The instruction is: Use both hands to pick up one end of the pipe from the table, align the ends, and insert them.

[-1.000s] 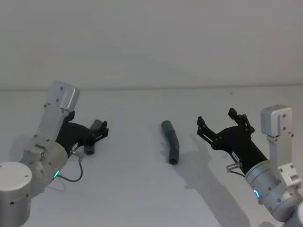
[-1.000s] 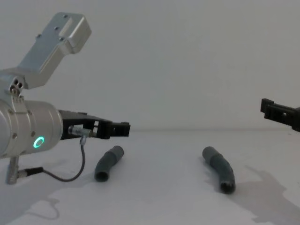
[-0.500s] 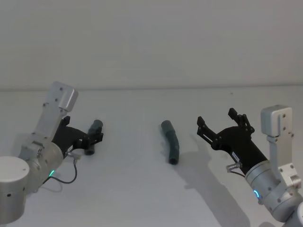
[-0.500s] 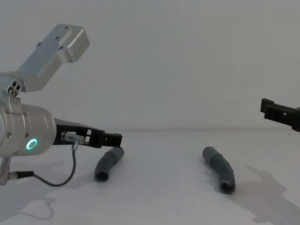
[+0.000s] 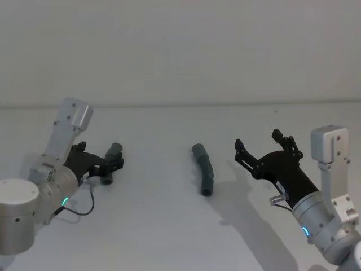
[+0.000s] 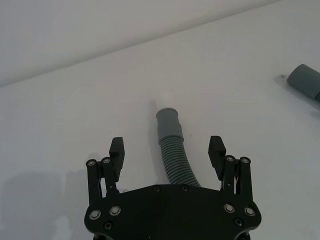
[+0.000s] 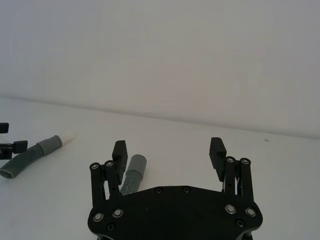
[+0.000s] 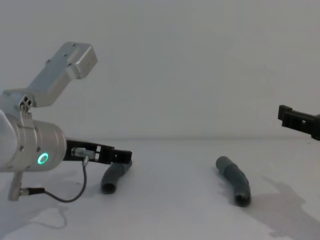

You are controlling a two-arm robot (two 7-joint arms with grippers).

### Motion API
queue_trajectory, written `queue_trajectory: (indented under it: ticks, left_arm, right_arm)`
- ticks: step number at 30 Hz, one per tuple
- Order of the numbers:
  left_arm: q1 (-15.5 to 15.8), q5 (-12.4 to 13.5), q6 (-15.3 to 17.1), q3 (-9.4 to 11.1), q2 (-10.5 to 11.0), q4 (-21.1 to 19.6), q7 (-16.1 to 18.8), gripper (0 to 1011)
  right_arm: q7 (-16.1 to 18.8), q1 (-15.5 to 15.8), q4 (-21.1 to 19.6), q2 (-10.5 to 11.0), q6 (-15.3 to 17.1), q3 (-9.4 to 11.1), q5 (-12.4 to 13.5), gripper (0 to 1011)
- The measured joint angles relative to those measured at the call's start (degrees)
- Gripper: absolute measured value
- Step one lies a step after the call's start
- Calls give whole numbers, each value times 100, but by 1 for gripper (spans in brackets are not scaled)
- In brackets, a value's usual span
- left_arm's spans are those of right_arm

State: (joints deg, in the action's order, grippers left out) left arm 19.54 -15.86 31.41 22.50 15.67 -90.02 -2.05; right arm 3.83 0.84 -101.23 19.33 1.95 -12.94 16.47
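- Left gripper [image 6: 167, 146] low over the surface [image 5: 158, 226], fingers open astride the left pipe piece [image 8: 112, 177]; not closed on it
- Right gripper [image 5: 258, 141] hovers, fingers open; near the right pipe piece [image 5: 204, 169] but apart from it
- Both pieces lie flat, well apart; judged early: grasping, lifting, aligning and inserting all remain

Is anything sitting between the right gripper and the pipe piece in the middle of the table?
Nothing visible. The right gripper hangs open to the right of the middle pipe piece, with only bare table between them.
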Motion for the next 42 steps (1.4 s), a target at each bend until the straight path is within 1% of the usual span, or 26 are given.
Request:
queue_trajectory:
  ticks: [15, 29, 42]
  left_arm:
    - [337, -16, -2, 58, -301, 695, -157, 1001]
    - [548, 61, 53, 107, -454, 1066, -230, 1001]
    - [657, 130, 77, 85, -500, 1256, -267, 1001]
  right_arm:
    - [0, 0, 0, 0, 0, 0, 0, 1000]
    - [0, 0, 0, 0, 0, 0, 0, 1000]
    - [0, 0, 0, 0, 0, 0, 0, 1000]
